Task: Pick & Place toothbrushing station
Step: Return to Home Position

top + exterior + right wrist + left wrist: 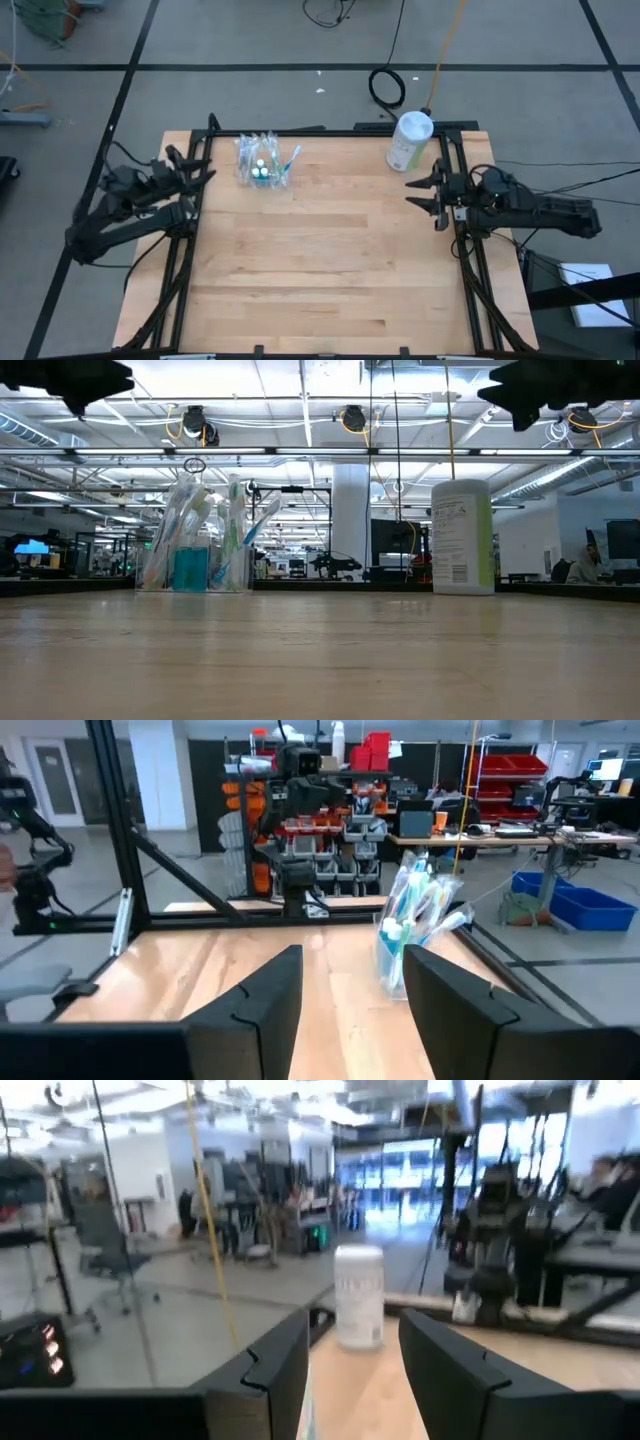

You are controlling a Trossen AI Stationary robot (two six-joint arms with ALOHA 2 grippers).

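High view: the pale wooden bench [320, 270] carries two things, both in its far part. The toothbrushing station [262, 165] stands far left, a clear cup bristling with thin pale toothbrushes [290, 158], with bright cyan spots down in its middle. A white canister [409, 142] with a green label stands far right, close to the far edge and well apart from the station. The left end effector [198, 185] sits at the bench's left edge, pointing inward, near the station but clear of it. The right end effector [412, 194] sits at the right edge, pointing inward, just nearer than the canister and not touching it. Both carry nothing. Low view: the station is upright on the left, with brushes fanning out above the rim and a blue toothpaste tube [190, 568] low inside the cup. The canister is upright on the right. Dark arm parts hang in the two upper corners, well above the bench top; their fingers cannot be made out here. Left wrist view: the two dark fingers [270, 1370] are spread apart with nothing between them. The canister shows through the gap, far across the bench. Right wrist view: the fingers [260, 1000] are likewise parted and empty. The station stands across the bench beyond them, brush heads leaning outward over the rim, with bare wood between it and the fingertips.
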